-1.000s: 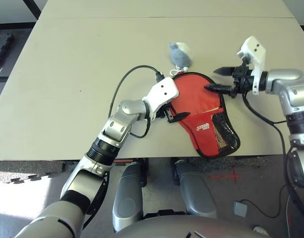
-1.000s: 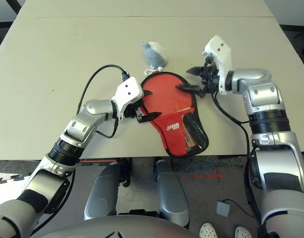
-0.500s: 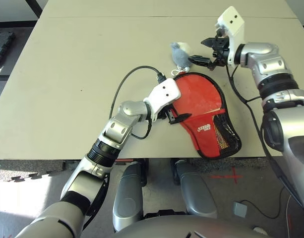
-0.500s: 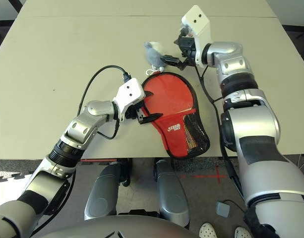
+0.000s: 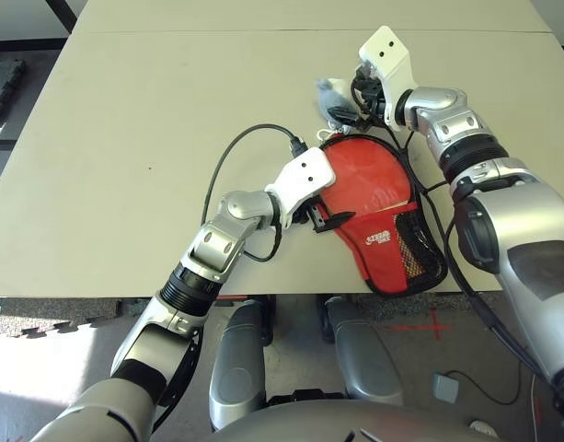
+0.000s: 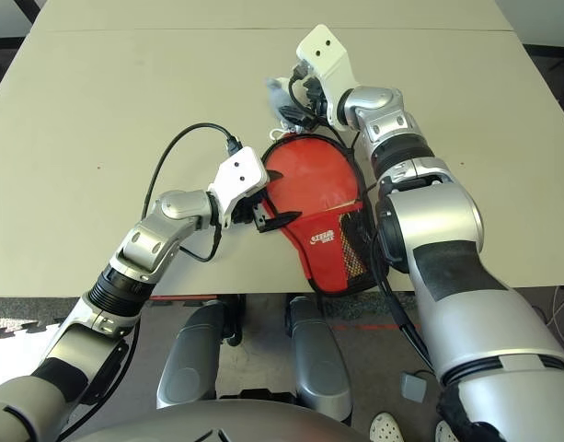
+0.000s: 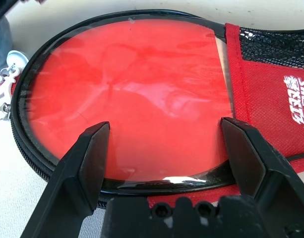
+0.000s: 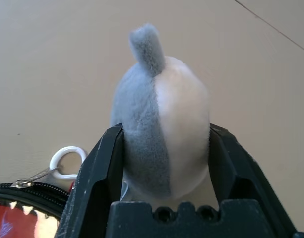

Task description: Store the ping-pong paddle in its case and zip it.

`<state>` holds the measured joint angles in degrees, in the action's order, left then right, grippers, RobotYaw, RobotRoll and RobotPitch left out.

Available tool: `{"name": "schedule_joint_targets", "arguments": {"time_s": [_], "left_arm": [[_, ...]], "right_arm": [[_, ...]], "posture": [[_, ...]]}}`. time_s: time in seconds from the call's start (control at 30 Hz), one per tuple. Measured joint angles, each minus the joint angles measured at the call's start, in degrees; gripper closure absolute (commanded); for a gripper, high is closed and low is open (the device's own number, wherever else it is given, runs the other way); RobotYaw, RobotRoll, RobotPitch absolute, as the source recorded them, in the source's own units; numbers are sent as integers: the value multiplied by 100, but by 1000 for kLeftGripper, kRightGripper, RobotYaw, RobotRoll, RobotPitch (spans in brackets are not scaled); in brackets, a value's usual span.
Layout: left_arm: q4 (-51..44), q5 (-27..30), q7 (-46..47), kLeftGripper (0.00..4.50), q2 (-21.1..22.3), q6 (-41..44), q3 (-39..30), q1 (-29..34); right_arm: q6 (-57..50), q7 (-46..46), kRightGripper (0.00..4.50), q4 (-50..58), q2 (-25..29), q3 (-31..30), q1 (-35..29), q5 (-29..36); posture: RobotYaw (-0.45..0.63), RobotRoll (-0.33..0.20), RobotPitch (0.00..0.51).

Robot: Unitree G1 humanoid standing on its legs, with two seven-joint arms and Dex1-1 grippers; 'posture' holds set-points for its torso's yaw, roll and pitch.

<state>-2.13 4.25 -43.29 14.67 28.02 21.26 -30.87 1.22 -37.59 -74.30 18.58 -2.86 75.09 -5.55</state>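
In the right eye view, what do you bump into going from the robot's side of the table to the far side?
mesh pocket → white logo → red paddle face inside the case → white ring → fluffy grey and white toy in the right gripper

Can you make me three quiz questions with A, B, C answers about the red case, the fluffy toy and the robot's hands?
1. Where is the plush toy?
A. between the right gripper's fingers
B. inside the mesh pocket
C. under the left arm

2. What colours is the plush toy?
A. green and yellow
B. grey and white
C. all black

3. How is the left gripper?
A. shut on a cable
B. open above the ping-pong paddle
C. shut on the toy

Answers: 1 A, the right wrist view shows both black fingers against the toy's sides. 2 B, one half is grey, the other whitish. 3 B, its fingers stand wide apart over the red face lying in the case.
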Motion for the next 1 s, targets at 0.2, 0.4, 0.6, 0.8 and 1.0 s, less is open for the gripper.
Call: {"name": "schedule_joint_targets", "arguments": {"time_s": [0.2,0.4,0.6,0.8,1.0], "left_arm": [[-16,1,-3,0,-1,17,22,-3],[32,1,-4,0,-28,16,36,-25],[65,1,-6,0,-57,13,83,-46],[85,1,-7,0,-66,13,119,-77],[220,3,-25,0,-108,-25,169,-164]], "right_arm": [[-1,273,4455,-4,312,127,0,-18],[0,234,4482,-4,643,132,-43,-42],[-12,-65,4482,5,1315,120,-248,-146],[-145,-809,4482,184,1981,86,-469,-251],[-651,-2110,4482,736,2607,-54,-911,-245]], "posture": [[39,0,305],[22,0,303],[16,0,301],[-13,0,293],[-43,0,289]]}}
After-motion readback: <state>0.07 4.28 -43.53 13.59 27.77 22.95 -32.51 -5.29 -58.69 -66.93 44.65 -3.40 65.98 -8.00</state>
